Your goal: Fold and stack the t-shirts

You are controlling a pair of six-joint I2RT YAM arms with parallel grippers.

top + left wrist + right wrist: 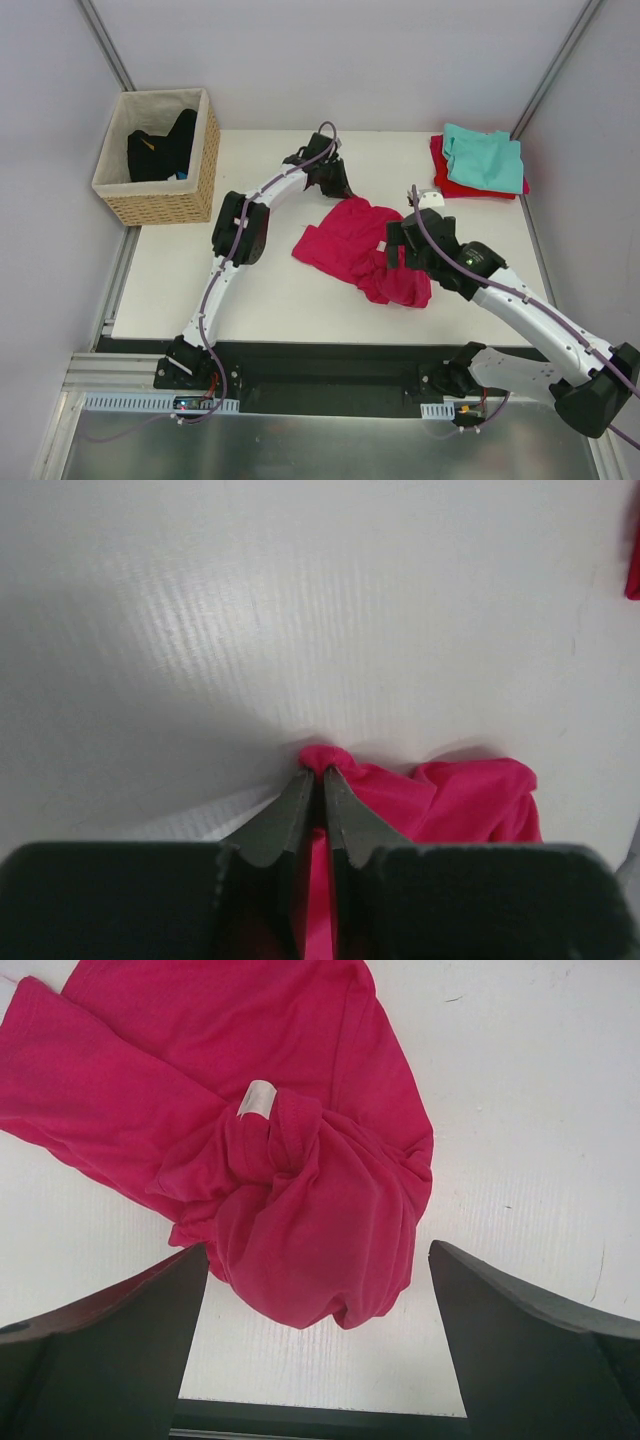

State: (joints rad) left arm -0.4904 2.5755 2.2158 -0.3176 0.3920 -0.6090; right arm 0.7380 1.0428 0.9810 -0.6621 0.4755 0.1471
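A magenta-pink t-shirt lies crumpled in the middle of the table, its white neck label showing in the right wrist view. My left gripper is shut on the shirt's far edge; in the left wrist view the fabric bunches at the closed fingertips. My right gripper is open above the shirt's near right part, with the bunched cloth between and beyond its jaws, not touching them. A teal t-shirt lies folded on a red one at the back right.
A woven wicker basket with dark clothes in it stands on the table's back left corner. The table's near edge runs along the bottom of the right wrist view.
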